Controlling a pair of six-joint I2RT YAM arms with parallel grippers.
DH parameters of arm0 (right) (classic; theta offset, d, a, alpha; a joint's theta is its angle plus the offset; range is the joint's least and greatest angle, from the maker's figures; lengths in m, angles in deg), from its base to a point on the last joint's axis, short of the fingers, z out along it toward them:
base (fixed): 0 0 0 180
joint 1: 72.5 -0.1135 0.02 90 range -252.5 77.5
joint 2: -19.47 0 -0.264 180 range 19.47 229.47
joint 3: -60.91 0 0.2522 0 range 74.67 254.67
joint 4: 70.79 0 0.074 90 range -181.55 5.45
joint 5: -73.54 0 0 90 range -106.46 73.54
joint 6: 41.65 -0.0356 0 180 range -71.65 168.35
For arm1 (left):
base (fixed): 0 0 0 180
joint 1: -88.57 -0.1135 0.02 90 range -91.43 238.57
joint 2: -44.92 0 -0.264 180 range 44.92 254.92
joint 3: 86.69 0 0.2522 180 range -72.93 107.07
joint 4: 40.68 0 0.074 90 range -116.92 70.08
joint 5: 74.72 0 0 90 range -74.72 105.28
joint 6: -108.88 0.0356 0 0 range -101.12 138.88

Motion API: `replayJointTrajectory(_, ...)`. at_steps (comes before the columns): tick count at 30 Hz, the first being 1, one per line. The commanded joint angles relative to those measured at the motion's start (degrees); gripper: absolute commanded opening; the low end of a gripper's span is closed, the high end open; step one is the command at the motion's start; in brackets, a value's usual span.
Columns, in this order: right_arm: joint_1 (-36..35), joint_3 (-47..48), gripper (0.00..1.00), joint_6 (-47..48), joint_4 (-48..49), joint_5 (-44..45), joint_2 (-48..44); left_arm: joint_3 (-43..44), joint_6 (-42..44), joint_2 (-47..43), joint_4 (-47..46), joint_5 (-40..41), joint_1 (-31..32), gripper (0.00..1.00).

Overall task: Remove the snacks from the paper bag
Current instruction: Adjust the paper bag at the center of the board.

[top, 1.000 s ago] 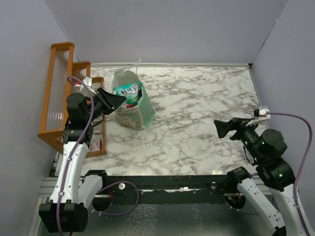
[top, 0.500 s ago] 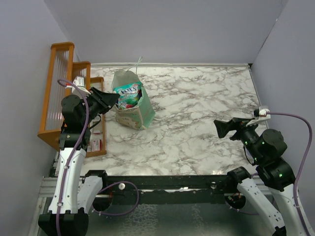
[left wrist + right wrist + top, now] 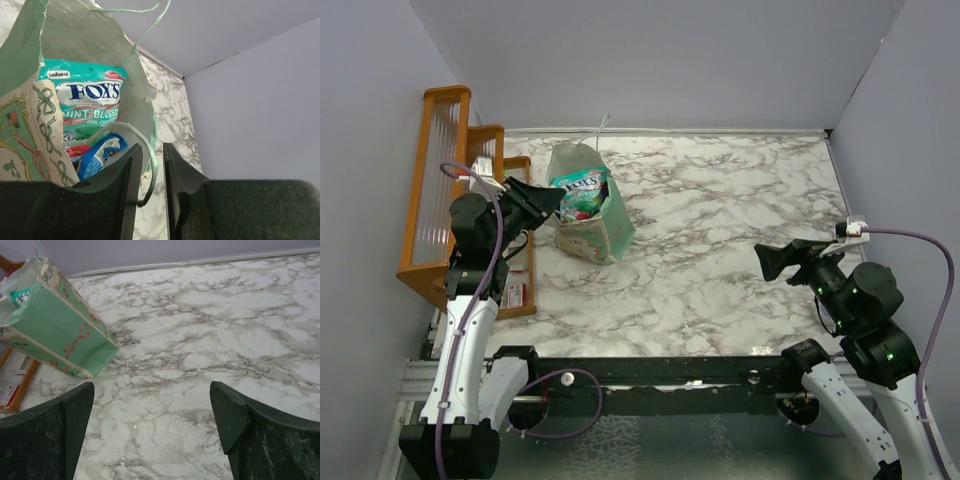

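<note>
The paper bag (image 3: 592, 228) stands tilted at the table's left, mint-green with a cream printed front, its mouth open. Snacks (image 3: 580, 191) fill it: a teal mint packet (image 3: 88, 94) on top and a blue packet (image 3: 103, 152) lower down. My left gripper (image 3: 550, 203) is at the bag's near rim, just outside the mouth. Its jaws stand narrowly apart, and the bag's thin string handle (image 3: 151, 161) loops down through the gap without being pinched. My right gripper (image 3: 768, 262) hovers wide open and empty over bare marble at the right, well away from the bag (image 3: 56, 331).
An orange wooden rack (image 3: 438, 180) stands along the left edge behind my left arm. A small red-and-white box (image 3: 516, 293) lies at its foot. Grey walls close in the table at the back and sides.
My left gripper's jaws have narrowed around the string handle, and its wrist has shifted a little left. The bag and my right arm have not moved.
</note>
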State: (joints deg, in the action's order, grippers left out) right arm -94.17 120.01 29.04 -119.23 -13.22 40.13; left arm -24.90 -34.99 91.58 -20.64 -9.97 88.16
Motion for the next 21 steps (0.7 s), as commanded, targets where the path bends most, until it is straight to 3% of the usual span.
replayJointTrajectory(1, -0.2, -0.5, 0.99, -0.5, 1.5, -0.4, -0.5, -0.6, -1.7, 0.6, -4.7, -2.4, -0.1, 0.26)
replayJointTrajectory(11, -0.2, -0.5, 0.99, -0.4, 1.5, -0.6, -0.5, -1.9, -3.5, 0.2, -7.9, -5.7, -0.1, 0.00)
replayJointTrajectory(21, -0.2, -0.1, 0.99, 1.0, 2.3, -3.3, 2.3, -3.6, -0.5, -5.4, -0.6, -8.4, -0.1, 0.00)
